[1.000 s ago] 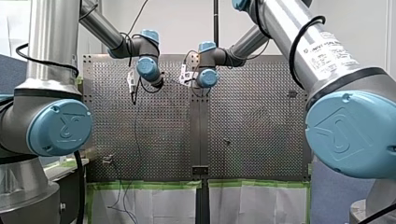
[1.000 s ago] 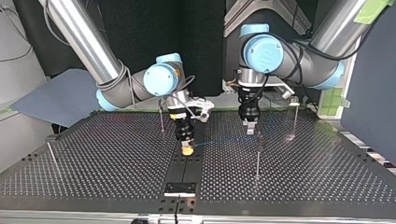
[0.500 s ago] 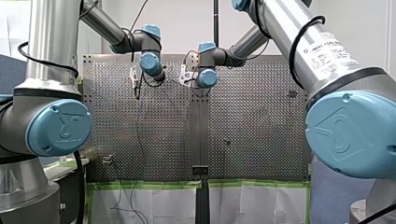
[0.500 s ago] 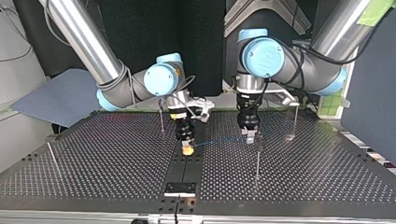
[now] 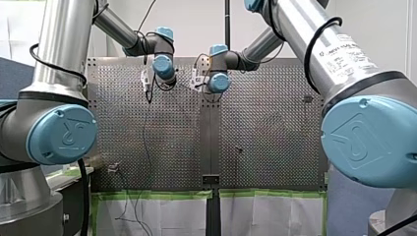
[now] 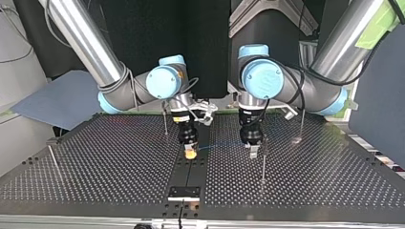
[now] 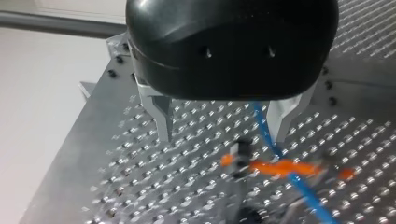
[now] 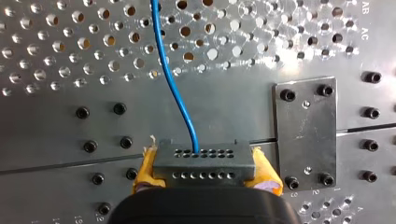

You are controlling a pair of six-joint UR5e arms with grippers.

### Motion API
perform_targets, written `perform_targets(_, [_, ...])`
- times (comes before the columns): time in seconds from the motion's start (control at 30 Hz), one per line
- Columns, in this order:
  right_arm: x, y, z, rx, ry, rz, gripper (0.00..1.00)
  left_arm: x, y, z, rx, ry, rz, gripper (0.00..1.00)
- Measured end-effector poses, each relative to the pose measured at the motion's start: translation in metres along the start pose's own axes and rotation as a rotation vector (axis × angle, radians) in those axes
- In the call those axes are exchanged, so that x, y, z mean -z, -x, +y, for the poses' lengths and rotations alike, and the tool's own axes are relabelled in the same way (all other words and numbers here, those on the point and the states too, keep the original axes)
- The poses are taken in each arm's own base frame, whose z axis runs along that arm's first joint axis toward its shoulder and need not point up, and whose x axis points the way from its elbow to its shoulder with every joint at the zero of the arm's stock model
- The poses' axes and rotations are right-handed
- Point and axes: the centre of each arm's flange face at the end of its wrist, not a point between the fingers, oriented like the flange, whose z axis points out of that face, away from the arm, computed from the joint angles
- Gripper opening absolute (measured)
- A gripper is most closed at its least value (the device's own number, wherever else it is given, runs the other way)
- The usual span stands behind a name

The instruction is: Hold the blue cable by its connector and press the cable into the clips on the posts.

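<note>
Left gripper (image 7: 223, 136): fingers apart, blue cable (image 7: 306, 191) between them, newly moved above orange clip (image 7: 280, 167) on post (image 6: 263, 167) | right gripper (image 8: 204, 170): unmoved, clamped on connector (image 8: 203, 158) | press-in likely next.

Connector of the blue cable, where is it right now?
The connector is clamped between my right gripper's yellow-padded fingers, low over the centre strip in the top view; the cable runs from it toward my left gripper.

Thin post (image 6: 262, 167) just beside my left gripper (image 6: 253, 153), blue cable (image 6: 222, 144) stretched across the middle
</note>
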Motion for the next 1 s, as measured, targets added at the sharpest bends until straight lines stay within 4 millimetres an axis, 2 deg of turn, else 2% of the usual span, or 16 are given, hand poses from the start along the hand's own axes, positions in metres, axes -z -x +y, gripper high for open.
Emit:
perform_targets(0.47, [-0.0020, 0.0019, 0.0046, 0.002, 0.006, 0.000, 0.00, -0.0071, 0.0074, 0.0010, -0.012, 0.016, -0.029, 0.99])
perform_targets(0.5, [-0.0021, 0.0022, 0.0047, 0.003, 0.007, 0.000, 0.00, -0.0071, 0.0078, 0.0004, -0.016, 0.018, -0.033, 0.91])
perform_targets(0.53, [-0.0023, 0.0025, 0.0049, 0.003, 0.007, 0.000, 0.00, -0.0071, 0.0081, 0.0000, -0.020, 0.020, -0.037, 0.91])
perform_targets(0.6, [-0.0024, 0.0025, 0.0053, 0.003, 0.007, 0.000, 0.00, -0.0071, 0.0089, -0.0004, -0.030, 0.029, -0.047, 0.73])
perform_targets(0.63, [-0.0026, 0.0026, 0.0056, 0.003, 0.008, 0.000, 0.00, -0.0071, 0.0093, -0.0003, -0.035, 0.034, -0.051, 0.73])
perform_targets(0.67, [-0.0026, 0.0025, 0.0056, 0.003, 0.008, 0.000, 0.00, -0.0070, 0.0096, -0.0002, -0.040, 0.040, -0.053, 0.64])
perform_targets(0.7, [-0.0026, 0.0028, 0.0056, 0.003, 0.008, 0.000, 0.00, -0.0069, 0.0099, 0.0001, -0.049, 0.049, -0.056, 0.49])
perform_targets(0.73, [-0.0026, 0.0032, 0.0055, 0.003, 0.008, -0.001, 0.00, -0.0068, 0.0100, 0.0006, -0.054, 0.056, -0.058, 0.49])
perform_targets(0.8, [-0.0026, 0.0034, 0.0055, 0.003, 0.007, -0.002, 0.00, -0.0065, 0.0104, 0.0019, -0.064, 0.074, -0.060, 0.29])
perform_targets(0.83, [-0.0025, 0.0036, 0.0054, 0.004, 0.007, -0.003, 0.00, -0.0064, 0.0106, 0.0023, -0.068, 0.080, -0.061, 0.29])
perform_targets(0.9, [-0.0024, 0.0039, 0.0051, 0.004, 0.007, -0.004, 0.00, -0.0059, 0.0106, 0.0025, -0.078, 0.087, -0.062, 0.00])
perform_targets(1.0, [-0.0023, 0.0041, 0.0049, 0.004, 0.006, -0.005, 0.00, -0.0055, 0.0108, 0.0021, -0.089, 0.090, -0.062, 0.00])
